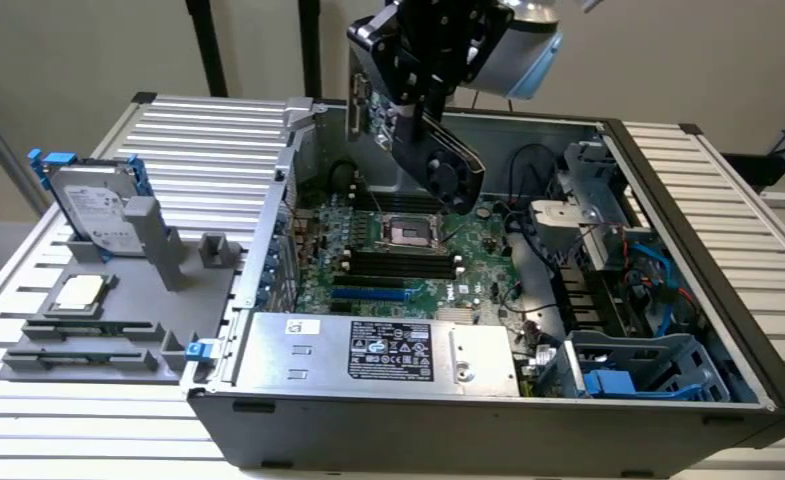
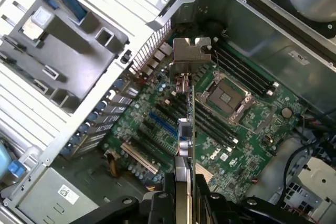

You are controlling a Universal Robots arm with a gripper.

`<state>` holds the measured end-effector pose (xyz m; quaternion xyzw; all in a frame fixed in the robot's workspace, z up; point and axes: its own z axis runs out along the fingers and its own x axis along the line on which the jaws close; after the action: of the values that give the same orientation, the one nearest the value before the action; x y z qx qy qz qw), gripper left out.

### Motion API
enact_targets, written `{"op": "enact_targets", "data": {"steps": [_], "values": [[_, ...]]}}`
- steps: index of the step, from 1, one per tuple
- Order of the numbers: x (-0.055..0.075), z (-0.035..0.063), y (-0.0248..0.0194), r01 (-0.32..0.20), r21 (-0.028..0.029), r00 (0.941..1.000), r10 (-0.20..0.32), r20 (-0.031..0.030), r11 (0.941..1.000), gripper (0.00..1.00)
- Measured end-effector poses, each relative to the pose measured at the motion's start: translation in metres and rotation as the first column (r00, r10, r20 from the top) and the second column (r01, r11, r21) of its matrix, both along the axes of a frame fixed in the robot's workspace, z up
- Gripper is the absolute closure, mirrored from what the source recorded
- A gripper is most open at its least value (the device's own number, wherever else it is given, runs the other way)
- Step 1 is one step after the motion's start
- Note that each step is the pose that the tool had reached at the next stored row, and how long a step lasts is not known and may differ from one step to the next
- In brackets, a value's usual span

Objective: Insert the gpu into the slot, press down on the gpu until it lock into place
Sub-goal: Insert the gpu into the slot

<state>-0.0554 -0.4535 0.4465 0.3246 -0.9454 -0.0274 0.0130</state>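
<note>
The gpu (image 1: 446,165), a thin black card with a round fan, hangs tilted in the air above the open computer case, over the back part of the motherboard. My gripper (image 1: 412,108) is shut on its upper part. In the wrist view the gpu (image 2: 185,129) shows edge-on, running out from between the fingers of my gripper (image 2: 184,199) to its silver end bracket (image 2: 191,56). The slot (image 1: 369,296) is a bright-blue strip on the green board, in front of the black memory strips, well below the card. From the wrist the slot (image 2: 163,124) lies beside the card's edge, uncovered.
A silver labelled power supply (image 1: 379,350) fills the case's front. The processor socket (image 1: 408,232) and memory strips (image 1: 399,265) lie behind the slot. Cables and a blue drive cage (image 1: 632,365) occupy the exterior view's right. A grey fixture (image 1: 112,300) with a hard drive (image 1: 92,210) stands outside on that view's left.
</note>
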Motion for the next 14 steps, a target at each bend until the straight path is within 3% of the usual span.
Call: {"op": "enact_targets", "data": {"steps": [4,7,10,14], "values": [[0.0000,-0.0002,0.0000,-0.071,0.0009,0.9974,0.071,0.0103,0.9975,0.74],[0.0000,-0.0003,0.0000,-0.122,0.0012,0.9923,0.122,0.0187,0.9925,0.74],[0.0000,-0.0003,0.0000,-0.175,0.0007,0.9843,0.175,0.0246,0.9846,0.74],[0.0000,-0.0004,0.0000,-0.247,0.0006,0.9686,0.247,0.0275,0.9690,0.74]]}}
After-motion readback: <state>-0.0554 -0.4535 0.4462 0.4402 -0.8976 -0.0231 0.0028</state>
